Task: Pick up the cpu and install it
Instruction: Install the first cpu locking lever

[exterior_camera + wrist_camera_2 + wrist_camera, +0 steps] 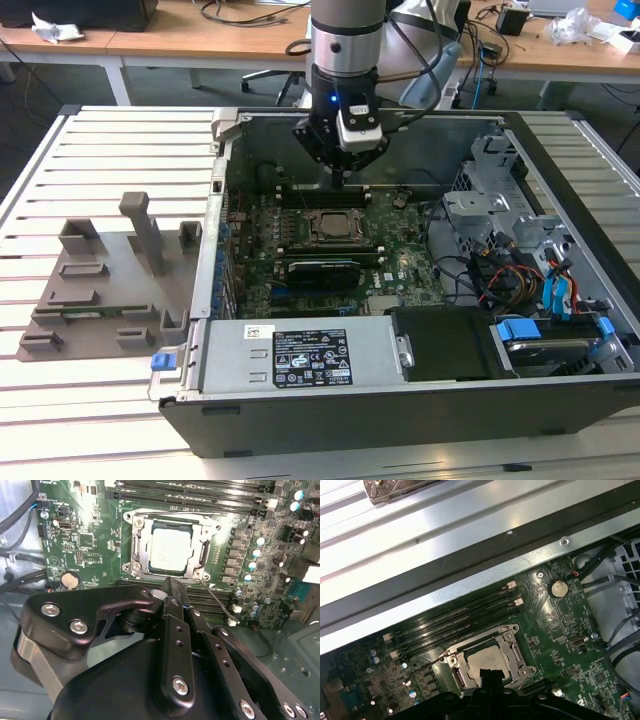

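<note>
Hovering: gripper [342,178] hangs above the motherboard [400,262], fingers pressed together, holding nothing.
Chip: cpu [170,549] lies in its socket frame [136,555], mid-board.
Risk: a skewed chip could bend 1 pin if pressed.

The cpu [170,550] is silvery-white inside a silvery socket frame [137,547] on the green motherboard [85,540]. The end effector [172,592] is black with silver screws. A grey plastic tray [105,280] lies on the white slatted table [100,135].
</note>
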### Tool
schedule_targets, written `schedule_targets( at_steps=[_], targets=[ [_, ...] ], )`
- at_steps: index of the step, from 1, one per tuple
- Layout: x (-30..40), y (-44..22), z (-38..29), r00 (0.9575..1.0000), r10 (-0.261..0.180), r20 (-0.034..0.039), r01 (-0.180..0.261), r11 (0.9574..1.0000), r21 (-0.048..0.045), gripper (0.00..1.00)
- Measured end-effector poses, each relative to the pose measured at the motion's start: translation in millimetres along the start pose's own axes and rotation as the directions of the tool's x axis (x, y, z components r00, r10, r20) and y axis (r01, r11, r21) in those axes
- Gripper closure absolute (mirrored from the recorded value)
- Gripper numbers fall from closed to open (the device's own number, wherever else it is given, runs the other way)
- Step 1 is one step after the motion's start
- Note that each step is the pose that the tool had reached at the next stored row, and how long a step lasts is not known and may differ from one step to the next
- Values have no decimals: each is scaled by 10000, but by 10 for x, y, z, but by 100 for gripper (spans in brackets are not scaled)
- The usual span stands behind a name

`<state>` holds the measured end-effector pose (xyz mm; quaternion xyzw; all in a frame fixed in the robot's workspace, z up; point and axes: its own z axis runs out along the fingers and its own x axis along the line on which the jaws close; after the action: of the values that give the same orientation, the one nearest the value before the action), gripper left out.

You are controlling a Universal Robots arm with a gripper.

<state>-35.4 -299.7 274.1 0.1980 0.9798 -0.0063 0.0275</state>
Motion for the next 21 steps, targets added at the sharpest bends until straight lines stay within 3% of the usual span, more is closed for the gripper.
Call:
schedule_targets(
  at_steps=[5,12,19,21],
  targets=[
    [0,0,0,9992,-397,1,397,9992,-22,89],
    [0,0,0,9946,-1043,4,1043,9945,-58,89],
    [0,0,0,9863,-1650,10,1650,9862,-93,89],
    [0,0,0,9812,-1932,13,1932,9811,-108,89]
  ],
)
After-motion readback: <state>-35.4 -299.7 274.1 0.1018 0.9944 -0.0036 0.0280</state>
